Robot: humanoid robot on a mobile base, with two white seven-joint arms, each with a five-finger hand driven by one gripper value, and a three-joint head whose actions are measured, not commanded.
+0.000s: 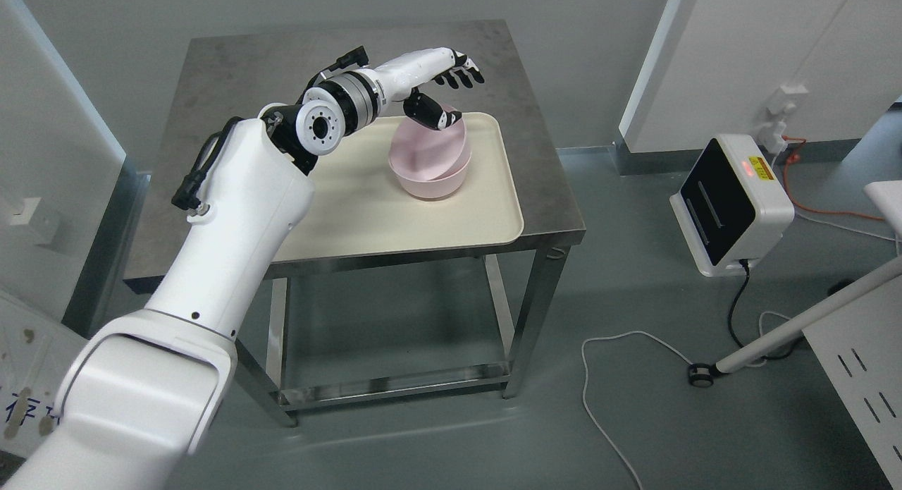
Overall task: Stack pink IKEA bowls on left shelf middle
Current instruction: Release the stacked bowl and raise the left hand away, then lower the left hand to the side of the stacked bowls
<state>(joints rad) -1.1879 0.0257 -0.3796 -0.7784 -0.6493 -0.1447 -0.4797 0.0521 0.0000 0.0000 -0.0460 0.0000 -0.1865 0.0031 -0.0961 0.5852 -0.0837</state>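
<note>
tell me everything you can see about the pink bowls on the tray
The pink bowls are two pale pink, smooth, matte bowls that look like plastic, one nested in the other. The lower bowl sits upright on the cream tray, toward its far right part; the upper bowl is tilted, its opening tipped toward the left, not seated flat. The left hand reaches over them, its thumb hooked at the upper bowl's far rim, the other fingers spread above and beyond. The tray lies on a grey metal table.

I see the tray (pixel 423 222) lying on the tabletop (pixel 232 74) toward its front right corner, with two bowls (pixel 430 162) nested in the tray's back right part and the left robot hand (pixel 444 99) just above them.
</note>
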